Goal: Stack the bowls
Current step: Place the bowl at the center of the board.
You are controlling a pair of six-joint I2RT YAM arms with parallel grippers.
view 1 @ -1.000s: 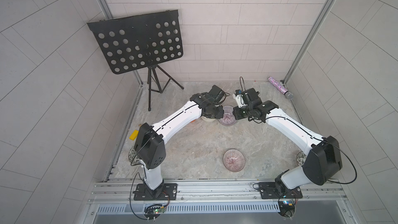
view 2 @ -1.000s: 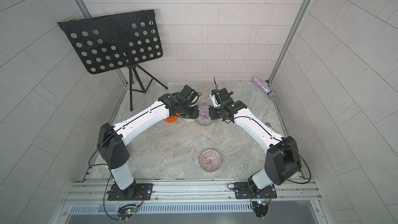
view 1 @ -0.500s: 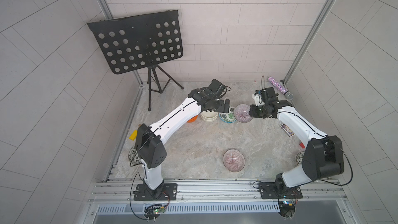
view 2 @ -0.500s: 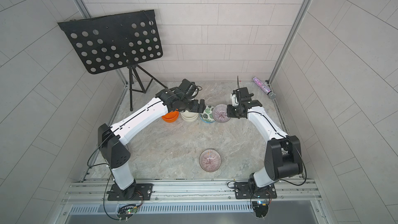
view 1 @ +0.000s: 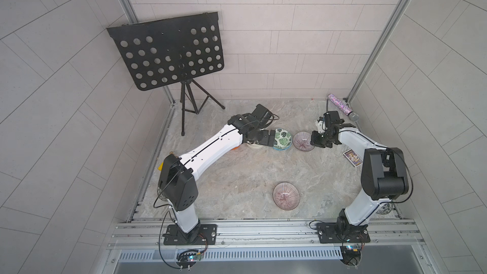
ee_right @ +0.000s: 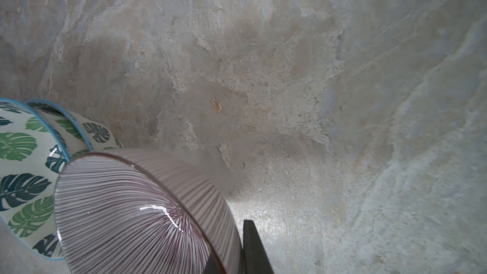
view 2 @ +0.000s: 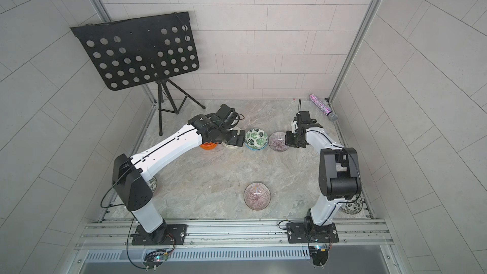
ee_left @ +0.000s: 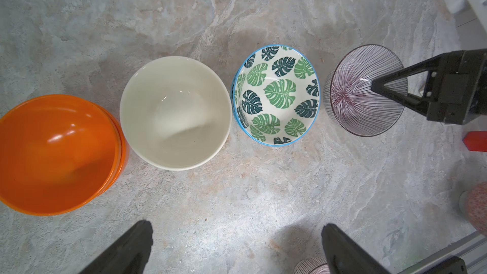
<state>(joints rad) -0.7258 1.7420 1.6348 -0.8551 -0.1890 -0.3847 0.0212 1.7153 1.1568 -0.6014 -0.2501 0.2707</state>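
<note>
Grips striped bowl [ee_left: 347, 96] by the rim in right jaws, tilted, just beside stacked leaf bowls [ee_left: 275, 96]. Holds left jaws wide apart above the row, near cream bowl [ee_left: 174, 112] and stacked orange bowls [ee_left: 58, 154]. Leaves second striped bowl [view 1: 286, 199] alone on table [view 1: 237, 175], well apart, near the front edge.

The orange bowls [ee_left: 58, 154] are gleaming glossy; the cream bowl [ee_left: 174, 112] is looking plain; the leaf-print bowl [ee_left: 276, 93] is showing green and teal leaves, blue rim; the striped bowl [ee_left: 350, 96] is showing purple radial lines.
</note>
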